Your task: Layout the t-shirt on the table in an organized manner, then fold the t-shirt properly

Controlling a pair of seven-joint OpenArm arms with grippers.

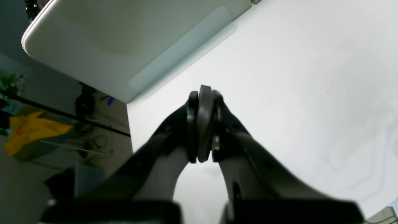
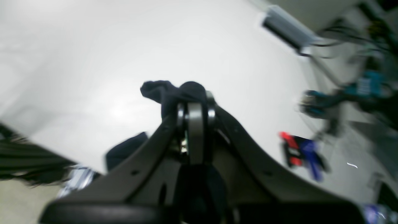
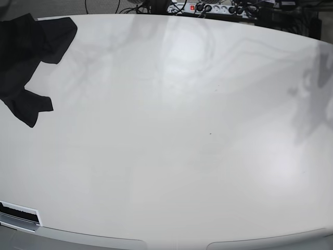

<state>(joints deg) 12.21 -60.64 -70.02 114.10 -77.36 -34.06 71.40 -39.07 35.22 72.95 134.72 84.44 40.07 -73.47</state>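
One garment is in play: the t-shirt, black soft cloth, hangs crumpled at the far left of the base view, over the far-left corner of the table. It droops in loose folds, one flap ending in a blunt point lower down; whether that tip touches the tabletop cannot be told. The tabletop is broad, smooth and glossy white, with rounded edges and pale reflections across it; a tiny dark speck sits near its middle. At the near-left edge a small white slotted fitting is set against the rim. Beyond the far edge a power strip and dark cables lie on the floor.

In the right wrist view the right gripper has its curved dark fingers drawn together on a bunch of the t-shirt, which bulges out to the left of the tips and also fills the space below them. The picture is blurred; a red and blue thing lies on the floor at the right, beyond the table's edge.

In the left wrist view the left gripper is closed with its pads pressed flat together and nothing between them, hanging over bare white table. A second rounded white tabletop adjoins at the upper left, and something yellow lies beyond, out of focus.
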